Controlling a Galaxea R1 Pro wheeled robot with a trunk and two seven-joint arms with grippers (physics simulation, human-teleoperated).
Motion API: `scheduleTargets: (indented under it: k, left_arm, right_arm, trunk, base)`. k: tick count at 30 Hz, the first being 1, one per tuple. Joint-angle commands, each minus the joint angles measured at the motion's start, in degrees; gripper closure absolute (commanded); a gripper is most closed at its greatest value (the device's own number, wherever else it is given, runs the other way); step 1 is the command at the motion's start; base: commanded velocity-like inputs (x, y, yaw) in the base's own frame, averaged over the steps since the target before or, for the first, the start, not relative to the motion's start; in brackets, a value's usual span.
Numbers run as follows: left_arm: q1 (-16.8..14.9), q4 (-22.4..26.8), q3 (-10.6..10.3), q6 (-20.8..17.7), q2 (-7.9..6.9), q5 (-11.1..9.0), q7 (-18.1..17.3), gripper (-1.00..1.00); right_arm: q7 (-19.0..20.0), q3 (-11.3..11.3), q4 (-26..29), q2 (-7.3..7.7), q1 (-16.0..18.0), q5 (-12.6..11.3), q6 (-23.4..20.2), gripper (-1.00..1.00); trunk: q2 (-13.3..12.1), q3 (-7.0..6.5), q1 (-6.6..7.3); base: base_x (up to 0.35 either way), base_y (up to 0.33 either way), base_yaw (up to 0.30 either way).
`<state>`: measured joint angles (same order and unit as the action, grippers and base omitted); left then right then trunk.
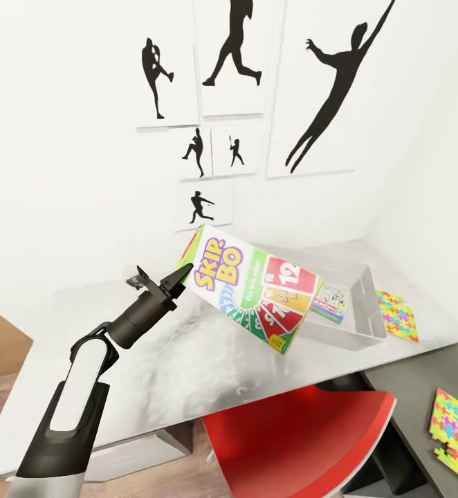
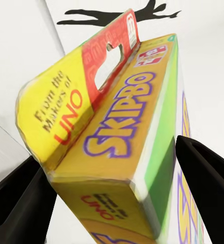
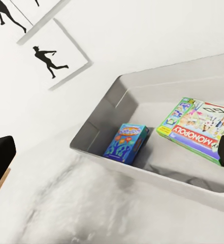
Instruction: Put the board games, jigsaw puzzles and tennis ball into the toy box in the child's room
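Inside, the toy box [image 3: 99, 119] holds Monopoly [image 3: 198, 127] and Balderdash [image 3: 126, 142]; the left gripper [image 2: 112, 183] clamps the Skip-Bo box [image 1: 253, 294] above the table [image 1: 84, 360], while the right gripper's [image 3: 112, 157] fingers stand wide apart, holding nothing.

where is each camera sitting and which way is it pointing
Head view: high on the robot, looking down over the table; the left arm and its tool hold the Skip-Bo box near the bin.
Left wrist view: beside the left tool, along its fingers, onto the Skip-Bo box.
Right wrist view: above the bin, dark fingers at the edges.
Shared: head and left wrist views show the Skip-Bo box.
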<state>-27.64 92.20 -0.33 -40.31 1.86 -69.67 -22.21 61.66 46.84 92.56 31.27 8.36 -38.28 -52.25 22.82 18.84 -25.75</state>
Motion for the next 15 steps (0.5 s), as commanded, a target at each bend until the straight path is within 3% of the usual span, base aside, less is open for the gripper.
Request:
scheduleTargets:
  k: [1, 15]
  left_arm:
    - [0.0, 0.0, 0.1, -0.4, 0.02, -0.3, 0.0, 1.00]
    - [0.0, 0.0, 0.0, -0.4, 0.05, -0.3, 0.2, 1.00]
  right_arm:
    - [0.1, 0.0, 0.0, 0.03, 0.1, 0.0, -0.3, -1.00]
    - [0.1, 0.4, 0.0, 0.03, 0.1, 0.0, -0.8, -1.00]
  trunk:
    - [0.1, 0.10, -0.03]
    - [0.1, 0.10, -0.03]
  base:
    - [0.000, -0.011, 0.004]
    - [0.000, -0.003, -0.039]
